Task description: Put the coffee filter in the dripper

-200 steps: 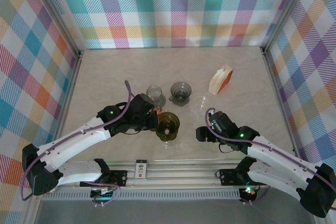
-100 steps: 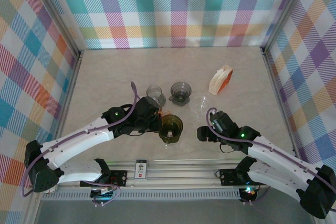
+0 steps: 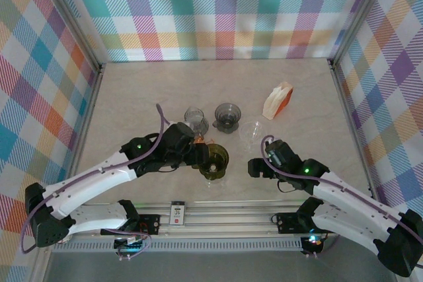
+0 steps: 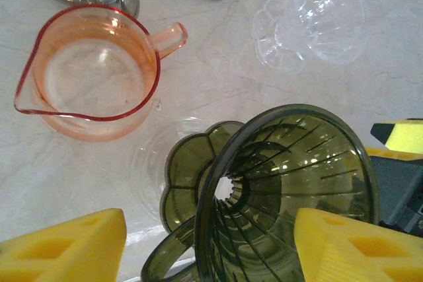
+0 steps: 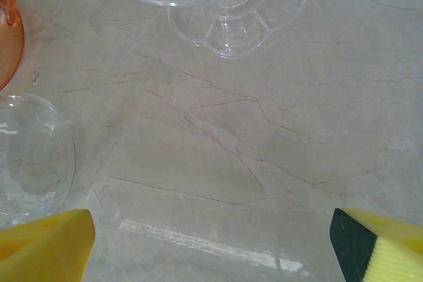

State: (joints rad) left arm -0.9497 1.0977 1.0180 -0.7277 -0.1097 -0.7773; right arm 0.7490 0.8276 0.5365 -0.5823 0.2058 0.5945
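top external view puts the coffee filter [image 3: 277,100] at the back right of the table [image 3: 132,90], standing on edge in a white and orange bundle, well apart from both arms and from the green dripper [image 3: 213,158] at the front. my guess is that the filter is thin paper: almost weightless, soft, quick to crease or tear, and likely to cling to its neighbours. the best hold looks like a light pinch on the upper edge, taking 1 sheet only, never a squeeze across the folded body.

left wrist view shows the left claw [image 4: 208,249] spread wide, its 2 yellow pads [image 4: 66,249] far apart, with the green dripper seemingly tilted between them. the left pad is clear of it. whether the right pad touches the rim i cannot tell. it grips nothing. an orange jug [image 4: 92,74] sits just beyond.

right wrist view shows the right claw [image 5: 211,249] also wide open over bare table, holding nothing, with a clear dripper [image 5: 231,4] ahead of it.
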